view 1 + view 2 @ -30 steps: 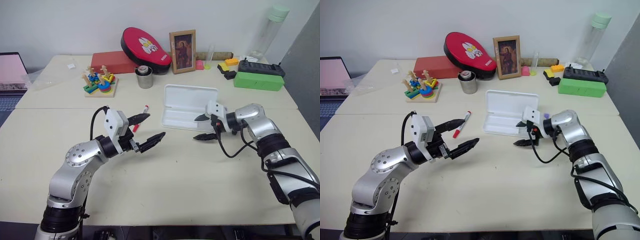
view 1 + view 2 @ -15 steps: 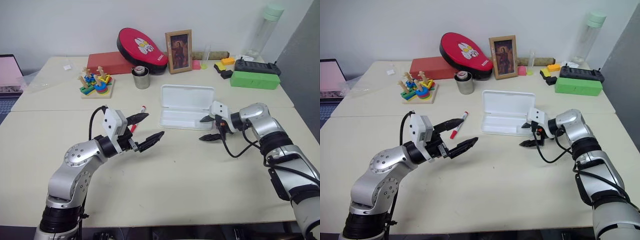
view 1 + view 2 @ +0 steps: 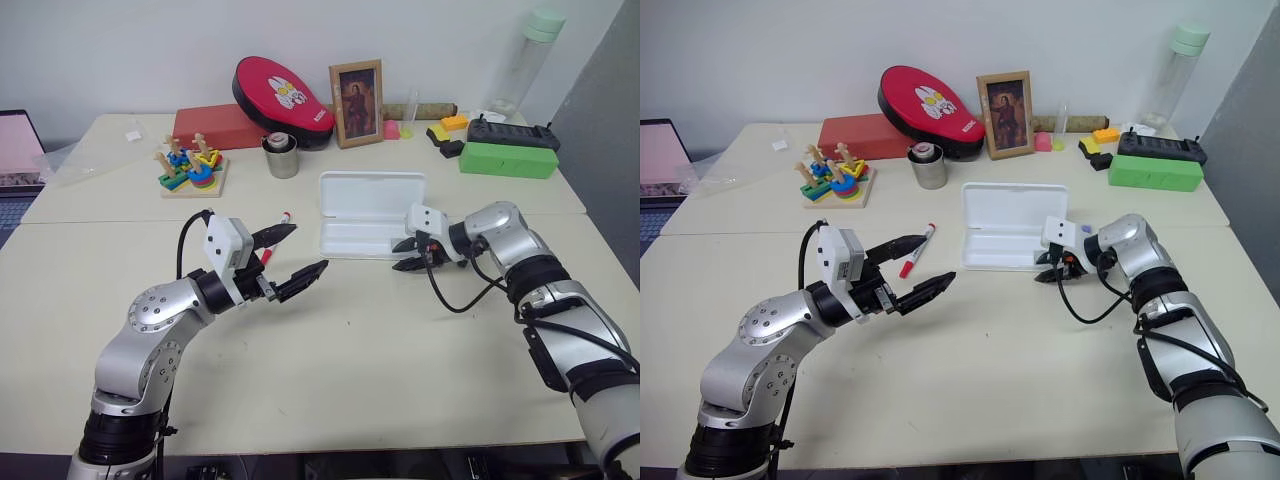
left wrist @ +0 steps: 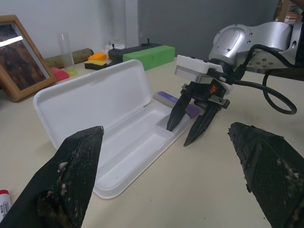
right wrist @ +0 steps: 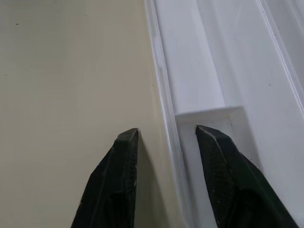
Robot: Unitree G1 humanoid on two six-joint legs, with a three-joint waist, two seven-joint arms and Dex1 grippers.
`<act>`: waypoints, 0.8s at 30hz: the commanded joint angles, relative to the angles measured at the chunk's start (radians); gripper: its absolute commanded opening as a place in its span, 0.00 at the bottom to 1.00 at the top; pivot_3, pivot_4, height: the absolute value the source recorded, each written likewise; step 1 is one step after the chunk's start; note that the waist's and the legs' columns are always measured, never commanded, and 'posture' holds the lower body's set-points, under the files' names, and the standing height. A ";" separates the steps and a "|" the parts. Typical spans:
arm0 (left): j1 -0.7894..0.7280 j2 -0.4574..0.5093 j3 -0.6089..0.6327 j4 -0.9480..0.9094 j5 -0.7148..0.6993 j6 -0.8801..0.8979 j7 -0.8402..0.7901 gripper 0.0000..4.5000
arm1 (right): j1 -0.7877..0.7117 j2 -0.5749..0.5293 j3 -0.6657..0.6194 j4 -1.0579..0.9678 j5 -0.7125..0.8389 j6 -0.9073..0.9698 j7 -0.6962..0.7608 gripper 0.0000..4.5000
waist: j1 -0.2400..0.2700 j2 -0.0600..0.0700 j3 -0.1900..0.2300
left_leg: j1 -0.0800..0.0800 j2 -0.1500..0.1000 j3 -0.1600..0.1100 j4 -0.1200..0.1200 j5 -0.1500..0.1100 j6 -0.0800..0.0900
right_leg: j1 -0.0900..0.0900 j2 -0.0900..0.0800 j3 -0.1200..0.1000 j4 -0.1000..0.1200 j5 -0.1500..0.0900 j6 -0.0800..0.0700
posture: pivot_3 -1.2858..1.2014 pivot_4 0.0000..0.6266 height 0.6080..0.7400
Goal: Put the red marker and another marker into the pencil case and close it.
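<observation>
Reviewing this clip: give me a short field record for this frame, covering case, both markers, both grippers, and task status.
case: white pencil case, lid open, lying on the table
red marker: on the table left of the case, not in it
purple marker: on the table beside the case's right end, outside it
left gripper: open, holds nothing, above the table near the red marker
right gripper: fingers straddle the case's front wall, one tip inside, one outside
status: neither marker in, case not closed
</observation>
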 commanded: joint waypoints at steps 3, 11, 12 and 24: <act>-0.001 0.011 0.021 -0.048 -0.009 -0.008 0.013 1.00 | -0.019 -0.001 -0.008 0.029 -0.014 -0.018 0.002 0.10 | 0.000 0.000 0.000 | 0.000 0.000 0.000 0.000 0.000 0.000 | 0.000 0.000 0.000 0.000 0.000 0.000 | 0.52 0.24 1.00; 0.014 0.017 0.029 -0.048 -0.008 -0.012 0.019 1.00 | -0.021 -0.001 -0.021 0.024 0.002 -0.031 0.022 0.01 | 0.000 0.000 0.000 | 0.000 0.000 0.000 0.000 0.000 0.000 | 0.000 0.000 0.000 0.000 0.000 0.000 | 0.52 0.24 1.00; 0.019 0.020 0.033 -0.050 -0.010 -0.010 0.020 1.00 | -0.014 -0.007 -0.023 0.007 0.008 -0.048 0.040 0.01 | 0.000 0.000 0.000 | 0.000 0.000 0.000 0.000 0.000 0.000 | 0.000 0.000 0.000 0.000 0.000 0.000 | 0.52 0.24 1.00; 0.285 0.101 0.204 -0.166 -0.073 0.010 -0.003 1.00 | 0.285 -0.146 -0.041 -0.554 0.127 0.073 0.189 0.01 | 0.003 0.001 0.000 | -0.001 0.000 0.000 -0.001 -0.001 0.002 | -0.001 0.000 0.000 0.000 0.000 0.000 | 0.52 0.24 1.00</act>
